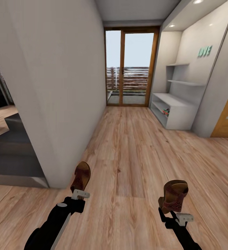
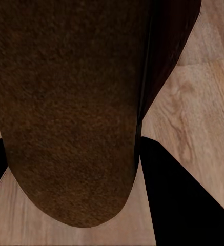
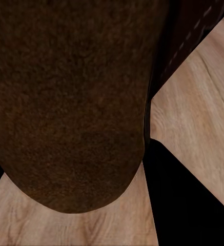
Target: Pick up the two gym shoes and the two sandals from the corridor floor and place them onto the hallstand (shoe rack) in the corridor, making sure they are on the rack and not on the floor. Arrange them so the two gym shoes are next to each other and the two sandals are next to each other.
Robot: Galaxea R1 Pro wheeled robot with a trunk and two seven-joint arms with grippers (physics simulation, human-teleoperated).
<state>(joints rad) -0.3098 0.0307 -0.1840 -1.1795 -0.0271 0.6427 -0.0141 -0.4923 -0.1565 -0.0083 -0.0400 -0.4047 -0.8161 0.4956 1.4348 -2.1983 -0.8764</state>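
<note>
Two brown leather sandals point(image 1: 81, 177) point(image 1: 173, 196) clamped in claws; wood-grain floor point(image 1: 135, 152).

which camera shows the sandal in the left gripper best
The head view: the left gripper holds the left sandal upright above the corridor floor, its whole outline visible. The left wrist view shows a close brown surface of it. The right wrist view shows the other sandal.

Bright, even daylight from the glass door point(image 1: 131, 66); wide-angle edges bend.
</note>
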